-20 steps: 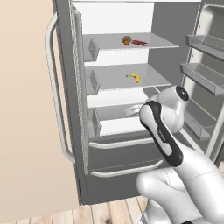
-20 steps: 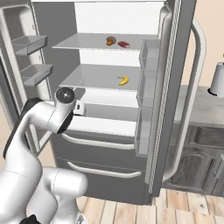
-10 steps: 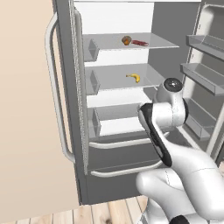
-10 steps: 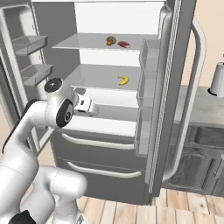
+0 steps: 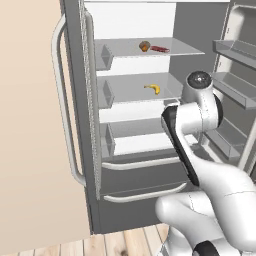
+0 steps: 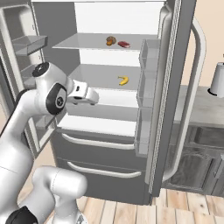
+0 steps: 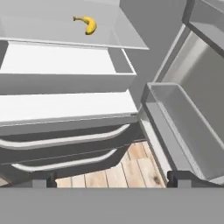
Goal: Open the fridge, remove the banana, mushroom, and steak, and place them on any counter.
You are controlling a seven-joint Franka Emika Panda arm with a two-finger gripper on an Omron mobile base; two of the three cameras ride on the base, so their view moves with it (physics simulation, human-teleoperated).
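Note:
The fridge [image 5: 150, 175] [image 6: 98, 153] stands with both doors swung wide. On its top shelf lie the brown mushroom [image 5: 144, 46] [image 6: 111, 40] and, just right of it, the red steak [image 5: 160, 49] [image 6: 124, 44]. The yellow banana [image 5: 153, 89] [image 6: 124, 80] [image 7: 89, 24] rests alone on the middle shelf. My gripper [image 6: 92, 98] [image 7: 111, 179] hangs open and empty in front of the fridge's lower shelves, below and to the left of the banana and well short of it. A strip of the counter [image 6: 199, 111] shows past the right door.
The right door [image 6: 170, 87] with its bins [image 6: 146, 87] juts toward me between the shelves and the counter. The left door's bins [image 6: 28, 43] [image 7: 188, 127] sit close beside my arm. A white canister [image 6: 217, 78] stands on the counter. Wooden floor [image 7: 131, 164] lies below.
My arm has lifted, with the elbow climbing and the hand rising a little in front of the open fridge. The jaws stayed open. The food has not moved.

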